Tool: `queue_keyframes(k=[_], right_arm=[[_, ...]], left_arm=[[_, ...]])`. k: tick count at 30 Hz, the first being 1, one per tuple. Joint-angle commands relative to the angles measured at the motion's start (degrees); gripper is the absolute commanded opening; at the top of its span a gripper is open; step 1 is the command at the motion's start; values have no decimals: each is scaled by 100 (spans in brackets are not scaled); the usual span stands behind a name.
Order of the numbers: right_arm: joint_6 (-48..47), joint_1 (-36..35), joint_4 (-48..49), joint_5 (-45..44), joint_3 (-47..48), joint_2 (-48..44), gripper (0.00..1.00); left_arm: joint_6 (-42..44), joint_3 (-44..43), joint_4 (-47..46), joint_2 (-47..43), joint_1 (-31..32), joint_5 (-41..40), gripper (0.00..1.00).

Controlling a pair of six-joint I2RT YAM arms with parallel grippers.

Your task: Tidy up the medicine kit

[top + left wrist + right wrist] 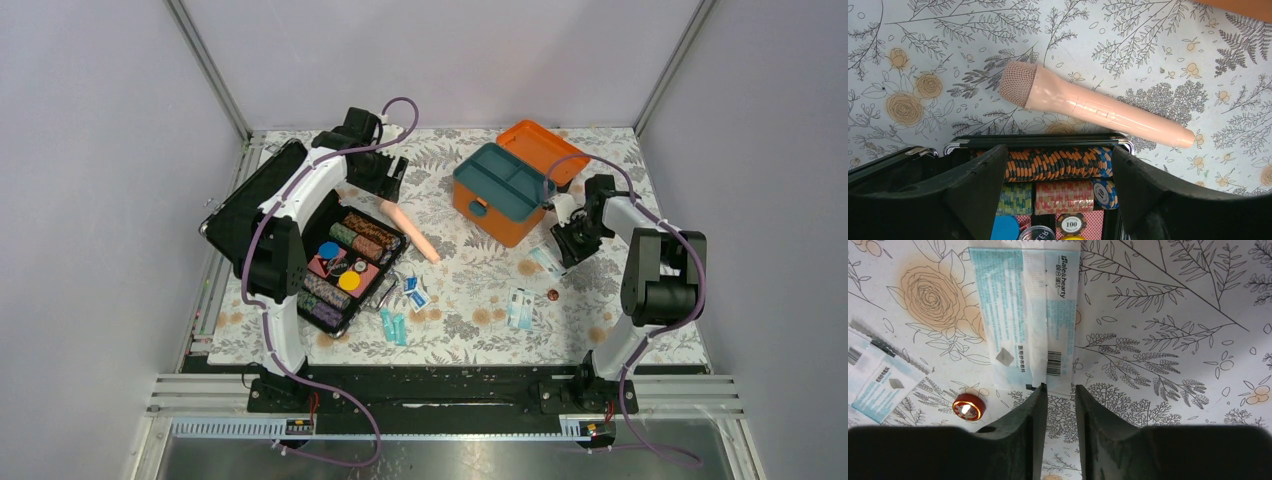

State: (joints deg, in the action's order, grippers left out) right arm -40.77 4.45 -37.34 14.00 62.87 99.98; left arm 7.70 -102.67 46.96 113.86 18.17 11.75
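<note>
Right gripper occupies the foreground of its wrist view. Its jaws stand narrowly apart with bare cloth showing between them, and the tips sit at the near edge of a long blue-and-white sachet lying flat on the floral tablecloth. Nothing is clamped.

Assessed step: picking up this sachet to load it into the medicine kit. The kit stands open just beyond the right arm, lid thrown back and teal tray exposed.

The next move calls for a firm pinch on a thin, flat packet, then a lift over the kit's wall into a compartment. A film this flat may slip out of the pinch.

A second sachet and a small red round item lie close on the left, apart from the target.

Left gripper hangs wide open and empty over the far end of the black chip case. A pink microphone lies just beyond the case.

Loose small packets and teal tubes lie mid-table, not yet stowed. Nothing blocks the route to the kit.
</note>
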Motion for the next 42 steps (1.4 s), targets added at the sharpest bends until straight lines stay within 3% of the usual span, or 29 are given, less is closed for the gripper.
queue_keyframes(k=[1, 13, 23, 27, 29, 31, 39, 41, 42], right_arm=[[-349, -23, -105, -4, 245, 143, 31], [7, -55, -693, -314, 707, 483, 35], [704, -390, -916, -1104, 925, 730, 31], [557, -414, -1133, -1077, 963, 757, 25], [344, -581, -1195, -996, 909, 705, 8], [240, -590, -1140, -898, 802, 618, 0], [1052, -581, -1084, -107, 1003, -325, 1], [1221, -529, -874, 67, 856, -858, 10], [1390, -484, -663, 168, 721, -1123, 20]], left_arm=[[-32, -165, -54, -29, -59, -50, 75], [-146, -297, -53, 48, -60, -10, 75], [-225, -175, -164, -44, -61, -39, 75], [-259, -77, -243, -85, -71, -89, 75], [-269, -69, -286, -107, -72, -80, 75], [-277, -46, -369, -185, -63, -71, 75], [-229, 459, -1340, -861, -53, 748, 74], [-228, 769, -1818, -1077, 4, 1150, 74], [-214, 973, -2124, -1194, 77, 1259, 74]])
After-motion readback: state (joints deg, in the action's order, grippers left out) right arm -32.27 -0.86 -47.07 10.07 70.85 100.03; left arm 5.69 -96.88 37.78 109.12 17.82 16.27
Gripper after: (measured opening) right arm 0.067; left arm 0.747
